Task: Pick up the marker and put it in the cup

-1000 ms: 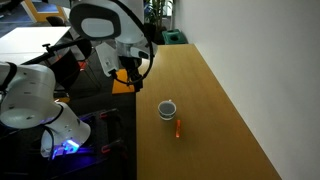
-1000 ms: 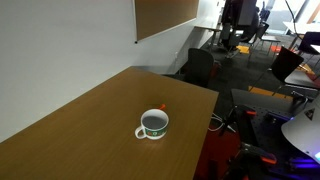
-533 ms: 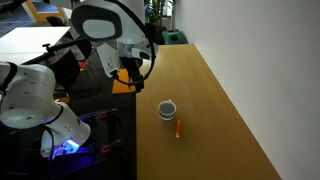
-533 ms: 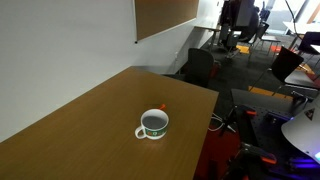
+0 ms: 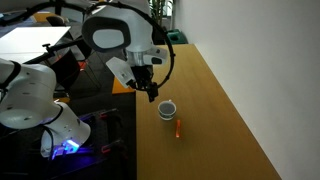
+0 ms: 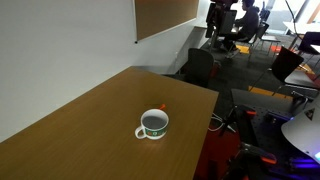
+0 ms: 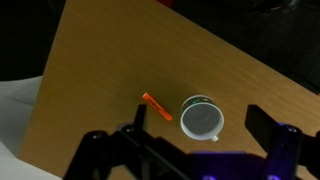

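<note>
Wrist view looks straight down on the table (image 7: pixel 110 60) now, with the orange marker (image 7: pixel 156 106) lying flat just beside the cup (image 7: pixel 201 118), apart from it by a thin strip of wood. The two fingers (image 7: pixel 262 122) show at the bottom edge, spread wide with nothing between them.

What has changed in the last second is the arm. In an exterior view the gripper (image 5: pixel 146 95) has swung from further back along the table edge to a spot up near the cup (image 5: pixel 167 109), lower than it was. The marker (image 5: pixel 178 127) and the cup have not shifted at all. From the opposite side only a sliver of orange (image 6: pixel 163 106) peeks out behind the cup (image 6: pixel 153 124).

I'd say the reach has begun but the grasp has not. The marker is untouched on the wood and the cup holds nothing I can see. From here the arm seems to need to go a little past the cup, then down over the marker. With the two so close together, a finger could nudge the cup on the way down.
</note>
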Controlling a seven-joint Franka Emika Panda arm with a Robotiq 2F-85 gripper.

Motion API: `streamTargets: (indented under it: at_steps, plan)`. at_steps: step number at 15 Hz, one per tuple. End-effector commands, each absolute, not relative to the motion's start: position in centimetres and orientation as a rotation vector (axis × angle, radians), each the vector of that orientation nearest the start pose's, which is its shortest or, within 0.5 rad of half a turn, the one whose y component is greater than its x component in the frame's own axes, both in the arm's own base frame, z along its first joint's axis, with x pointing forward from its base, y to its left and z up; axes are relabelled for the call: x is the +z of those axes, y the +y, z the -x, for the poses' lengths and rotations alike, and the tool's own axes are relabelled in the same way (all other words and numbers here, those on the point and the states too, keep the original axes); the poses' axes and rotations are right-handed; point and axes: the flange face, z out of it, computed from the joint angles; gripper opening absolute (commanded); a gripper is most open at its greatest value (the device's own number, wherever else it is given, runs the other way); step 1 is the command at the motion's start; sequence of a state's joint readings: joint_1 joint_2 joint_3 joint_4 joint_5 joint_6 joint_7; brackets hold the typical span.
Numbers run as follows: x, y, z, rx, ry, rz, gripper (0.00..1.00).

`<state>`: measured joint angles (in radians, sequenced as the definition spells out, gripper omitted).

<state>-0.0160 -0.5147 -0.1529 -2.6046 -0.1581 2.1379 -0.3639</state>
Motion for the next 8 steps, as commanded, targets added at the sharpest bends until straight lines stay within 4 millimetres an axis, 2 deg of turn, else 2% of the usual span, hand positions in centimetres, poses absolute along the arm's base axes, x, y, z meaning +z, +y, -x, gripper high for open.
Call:
streamTargets:
  at_steps: [1, 4, 8]
  plan:
    - [40.9, -9.7, -39.7, -0.113, -0.626, 3.221, 1.00]
    - [39.0, -11.7, -41.4, -0.175, -0.807, 3.212, 1.00]
    - [36.1, -14.1, -43.0, -0.225, -1.124, 3.111, 1.00]
